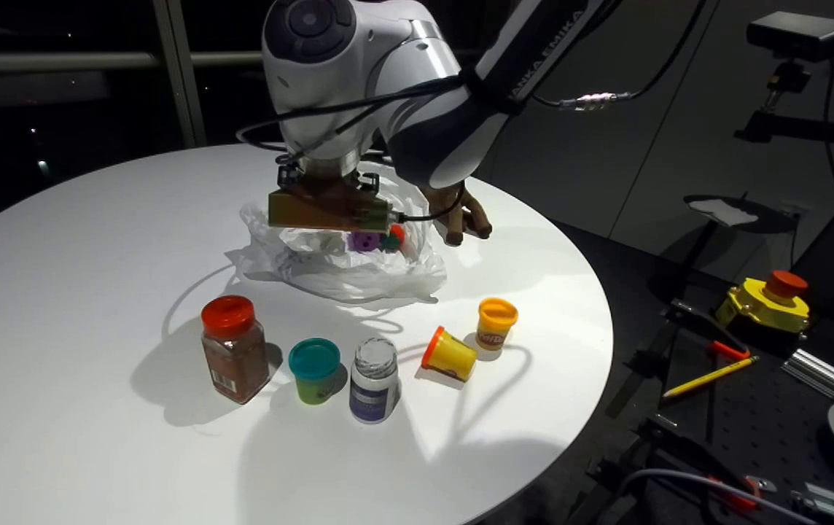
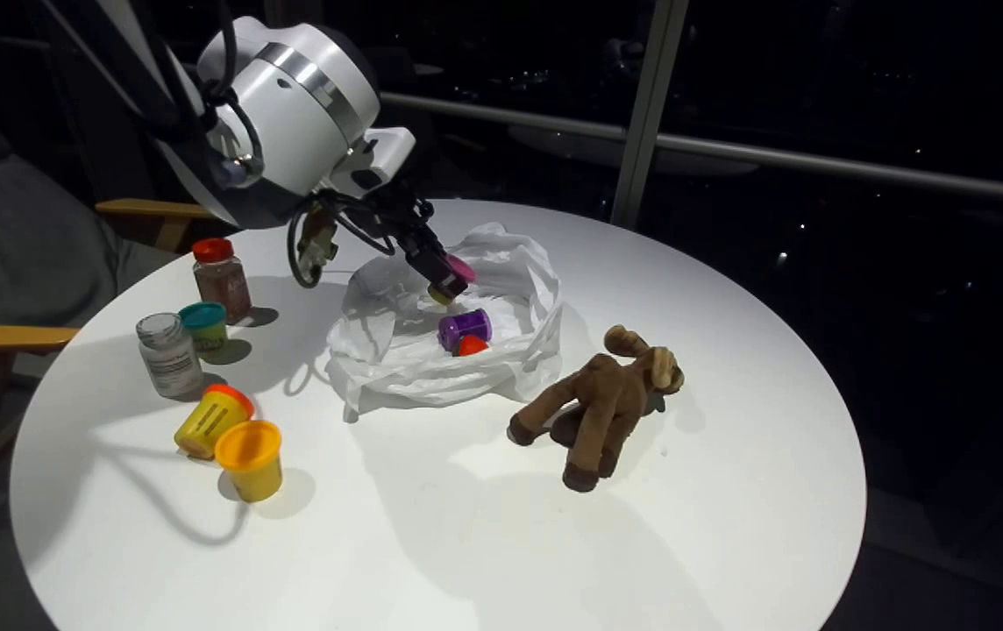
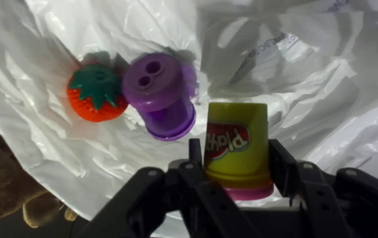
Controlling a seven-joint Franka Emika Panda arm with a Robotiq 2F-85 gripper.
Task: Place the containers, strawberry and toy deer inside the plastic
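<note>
Snugly, the gripper (image 3: 235, 144) holds the pink-lidded tub (image 3: 237, 150) — over the plastic (image 2: 431, 380).

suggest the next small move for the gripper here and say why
I'd probably ease the gripper a little lower into the white plastic bag before releasing: it grips the pink-lidded Play-Doh tub, which seems raised above the bag's floor, near the purple two-holed container and toy strawberry already lying inside.

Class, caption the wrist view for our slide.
Claw grips a yellow tub over the plastic bag holding a strawberry and purple container.
</note>
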